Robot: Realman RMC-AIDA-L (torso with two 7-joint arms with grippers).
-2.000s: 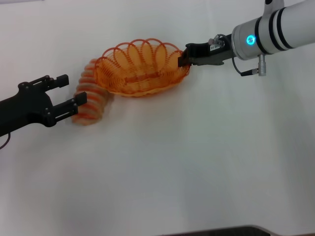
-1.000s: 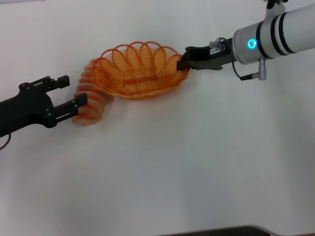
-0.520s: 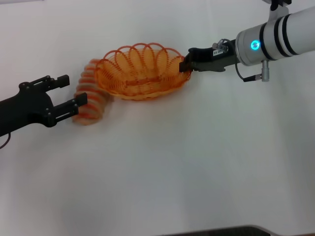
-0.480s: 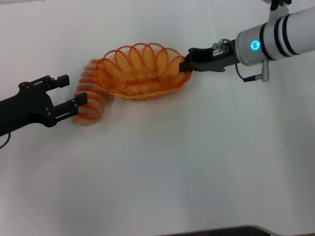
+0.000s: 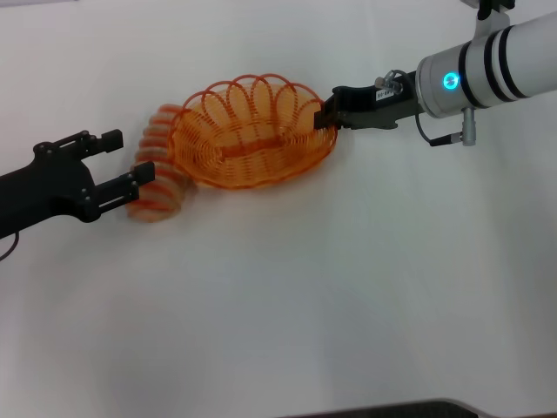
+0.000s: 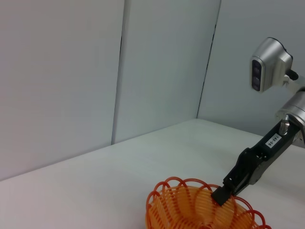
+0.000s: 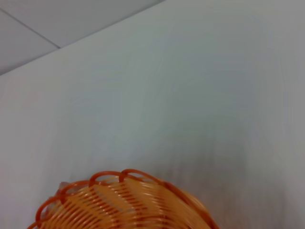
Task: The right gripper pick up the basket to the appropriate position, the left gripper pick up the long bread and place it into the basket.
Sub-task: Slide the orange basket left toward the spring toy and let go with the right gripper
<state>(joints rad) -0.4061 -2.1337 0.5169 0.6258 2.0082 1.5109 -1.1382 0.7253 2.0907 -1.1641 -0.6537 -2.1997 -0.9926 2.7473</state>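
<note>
Basket (image 5: 252, 132) rests on the bench (image 5: 348, 287) — right end effector (image 5: 326, 115) pinching its rim; left end effector (image 5: 124, 160), fingers spread, flanks the bread (image 5: 157, 174) beside it.

Bright, even light is washing over the white table (image 5: 287, 287), leaving only faint, soft shadows under the basket (image 5: 248, 131) and the long bread (image 5: 157, 178). A cyan ring light is glowing on the right arm (image 5: 487, 61). In the right wrist view the basket rim is showing blurred and out of focus.
</note>
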